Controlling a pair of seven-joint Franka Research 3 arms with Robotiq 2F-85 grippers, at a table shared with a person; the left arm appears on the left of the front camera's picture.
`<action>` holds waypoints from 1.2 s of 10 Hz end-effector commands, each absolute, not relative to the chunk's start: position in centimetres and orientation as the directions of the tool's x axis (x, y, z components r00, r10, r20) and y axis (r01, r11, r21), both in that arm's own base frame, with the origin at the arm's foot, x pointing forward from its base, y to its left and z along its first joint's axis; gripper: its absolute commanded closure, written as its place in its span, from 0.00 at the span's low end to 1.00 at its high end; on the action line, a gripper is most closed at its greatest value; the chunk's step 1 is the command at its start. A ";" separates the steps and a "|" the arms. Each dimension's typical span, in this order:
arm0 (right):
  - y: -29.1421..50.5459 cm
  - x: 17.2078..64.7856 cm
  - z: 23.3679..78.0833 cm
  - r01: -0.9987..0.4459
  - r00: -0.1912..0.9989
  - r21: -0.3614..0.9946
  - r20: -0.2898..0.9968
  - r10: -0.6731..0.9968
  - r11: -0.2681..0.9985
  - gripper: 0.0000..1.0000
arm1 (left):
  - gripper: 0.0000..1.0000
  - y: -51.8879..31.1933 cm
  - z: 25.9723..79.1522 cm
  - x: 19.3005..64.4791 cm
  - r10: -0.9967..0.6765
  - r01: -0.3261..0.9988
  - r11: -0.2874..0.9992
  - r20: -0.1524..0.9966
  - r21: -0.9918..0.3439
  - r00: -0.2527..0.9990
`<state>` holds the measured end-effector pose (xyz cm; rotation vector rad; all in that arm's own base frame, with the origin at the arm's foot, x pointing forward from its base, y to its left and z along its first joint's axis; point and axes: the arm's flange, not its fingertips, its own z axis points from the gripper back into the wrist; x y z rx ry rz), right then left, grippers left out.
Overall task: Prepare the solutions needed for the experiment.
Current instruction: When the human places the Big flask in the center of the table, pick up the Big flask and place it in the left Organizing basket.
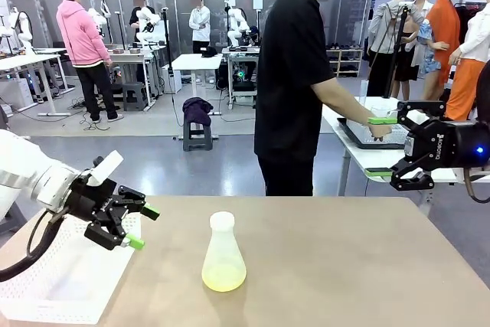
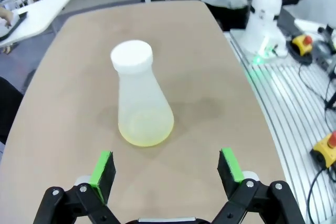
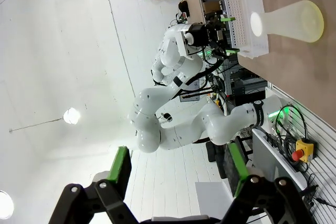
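Observation:
A frosted conical flask [image 1: 223, 246] with a white round cap [image 2: 131, 55] stands upright in the middle of the tan table. A shallow layer of pale yellow-green solution [image 1: 223, 277] lies in its bottom, also seen in the left wrist view [image 2: 146, 129] and the right wrist view [image 3: 315, 22]. My left gripper [image 1: 142, 227] hovers open to the flask's left, pointing at it, and the flask sits a little beyond its green pads [image 2: 102, 169]. My right gripper [image 1: 380, 147] is open, raised off the table's right far corner, with nothing between its fingers [image 3: 121, 163].
A white perforated tray [image 1: 61, 281] lies on the table's left front, under my left arm. A person in black [image 1: 295, 74] stands at the far side, a hand [image 1: 377, 129] reaching to a neighbouring table near my right gripper. The table [image 1: 344, 266] is bare right of the flask.

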<state>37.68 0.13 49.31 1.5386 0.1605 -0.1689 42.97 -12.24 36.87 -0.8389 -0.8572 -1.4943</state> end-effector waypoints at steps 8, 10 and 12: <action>0.1 37.7 49.4 0.217 0.976 0.976 -0.217 -0.010 0.019 0.10 | 0.00 -13.3 35.1 44.2 -0.377 1.000 -0.019 0.926 -0.018 0.009; 0.1 37.7 49.4 0.217 0.976 0.976 -0.217 -0.010 0.019 0.10 | 0.00 -13.3 34.8 44.3 -0.379 1.000 -0.018 0.925 -0.024 0.015; 0.1 37.7 49.4 0.217 0.976 0.976 -0.217 -0.010 0.019 0.10 | 0.00 -15.9 32.8 46.2 -0.403 0.999 -0.041 0.915 -0.016 -0.001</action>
